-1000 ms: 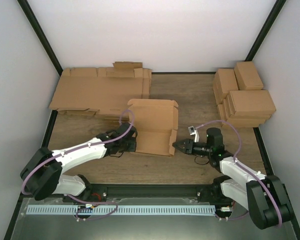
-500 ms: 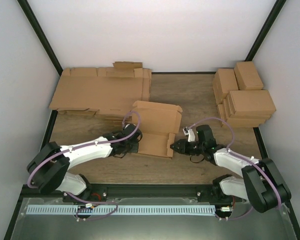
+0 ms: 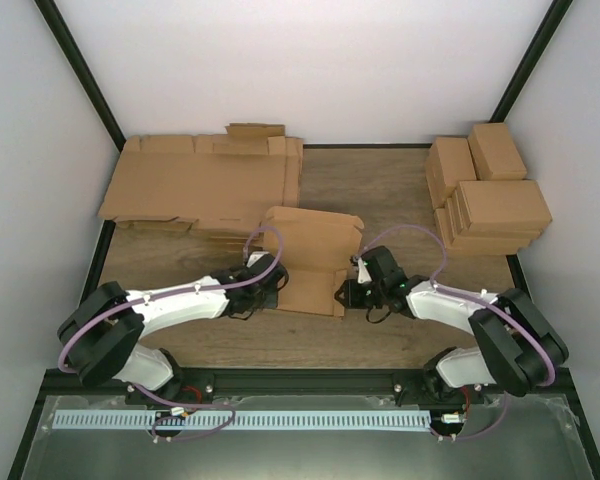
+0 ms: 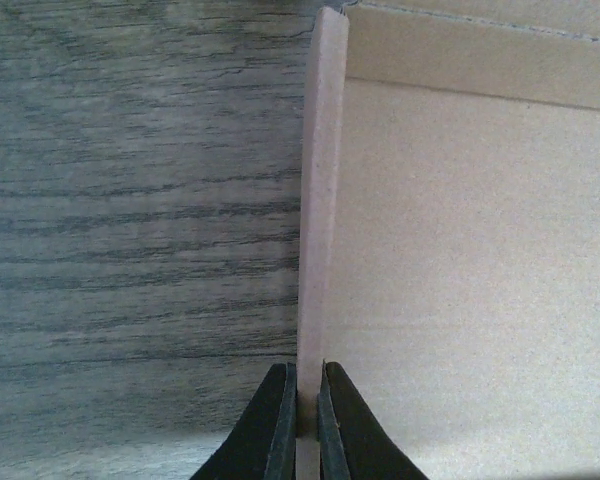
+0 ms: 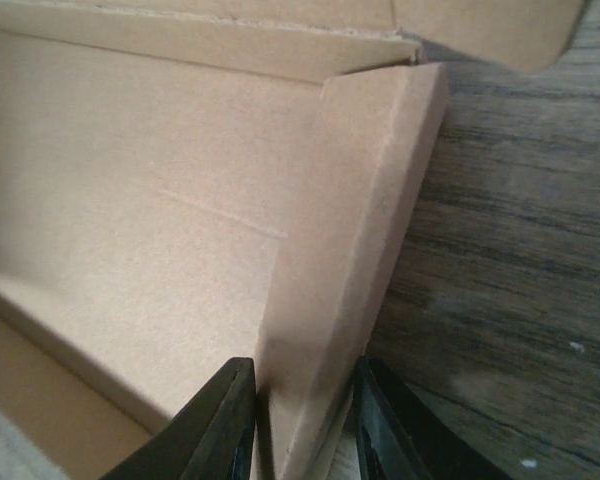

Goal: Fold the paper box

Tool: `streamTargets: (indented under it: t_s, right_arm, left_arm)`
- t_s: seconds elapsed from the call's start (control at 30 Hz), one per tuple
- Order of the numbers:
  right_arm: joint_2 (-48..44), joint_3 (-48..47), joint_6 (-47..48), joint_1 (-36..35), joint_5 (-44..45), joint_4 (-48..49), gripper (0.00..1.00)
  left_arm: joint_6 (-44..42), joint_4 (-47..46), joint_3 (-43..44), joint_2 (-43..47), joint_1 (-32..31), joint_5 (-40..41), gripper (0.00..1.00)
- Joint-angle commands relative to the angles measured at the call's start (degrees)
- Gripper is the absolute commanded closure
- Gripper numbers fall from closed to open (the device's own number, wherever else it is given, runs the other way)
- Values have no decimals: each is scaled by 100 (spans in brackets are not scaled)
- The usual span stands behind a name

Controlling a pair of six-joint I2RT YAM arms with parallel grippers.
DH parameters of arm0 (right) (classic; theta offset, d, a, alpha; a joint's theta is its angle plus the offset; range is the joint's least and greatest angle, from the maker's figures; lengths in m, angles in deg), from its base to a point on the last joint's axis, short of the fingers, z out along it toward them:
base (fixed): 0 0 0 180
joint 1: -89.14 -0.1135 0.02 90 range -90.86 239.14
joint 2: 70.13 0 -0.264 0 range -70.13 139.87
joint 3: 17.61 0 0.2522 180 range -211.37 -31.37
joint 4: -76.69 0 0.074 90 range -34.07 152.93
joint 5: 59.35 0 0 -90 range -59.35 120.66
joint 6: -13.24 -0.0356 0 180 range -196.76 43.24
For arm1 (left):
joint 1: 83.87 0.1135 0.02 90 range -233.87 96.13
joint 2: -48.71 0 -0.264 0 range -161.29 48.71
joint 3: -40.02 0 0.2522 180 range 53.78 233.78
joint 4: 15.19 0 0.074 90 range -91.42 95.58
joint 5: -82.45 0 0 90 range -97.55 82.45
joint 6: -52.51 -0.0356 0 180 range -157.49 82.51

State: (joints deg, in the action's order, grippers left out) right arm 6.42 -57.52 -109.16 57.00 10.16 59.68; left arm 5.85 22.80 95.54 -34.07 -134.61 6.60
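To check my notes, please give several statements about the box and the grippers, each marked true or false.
1. The left gripper is shut on the left wall of the paper box. True.
2. The right gripper hangs free in the air. False: it holds the box's right wall.
3. The flat sheets lie at the back left. True.
4. The closed boxes stand at the near left. False: back right.

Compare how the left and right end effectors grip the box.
The left end effector has jaws nearly together on a thin, edge-on wall; the right end effector stands wider, straddling a thicker, seemingly folded-over wall. The left holds the paper box at its left side, the right at its right side. Both are closed on walls of that box.
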Motion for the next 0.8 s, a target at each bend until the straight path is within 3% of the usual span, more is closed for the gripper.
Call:
streamTargets:
  t_s: [0.0,0.2,0.3,0.43,0.77]
  right_arm:
    - [330,-502,-48,-448,1240,-769,73]
    - [1019,-1167,-189,-1018,2523,-1642,99]
    - [1302,-1428,-383,-1253,3164,-2028,99]
    - [1463,-1576,-475,-1406,3544,-2204,99]
    - [1140,-1565,-172,-1409,3465,-1943,71]
  left_arm:
    - [548,-386,-12,145,-158,174,96]
    - [1144,-126,8,250,-314,681,95]
    - [1417,85,9,318,-364,928,90]
    - [1521,205,-17,414,-366,1069,68]
    - [1234,212,-6,418,-285,1100,63]
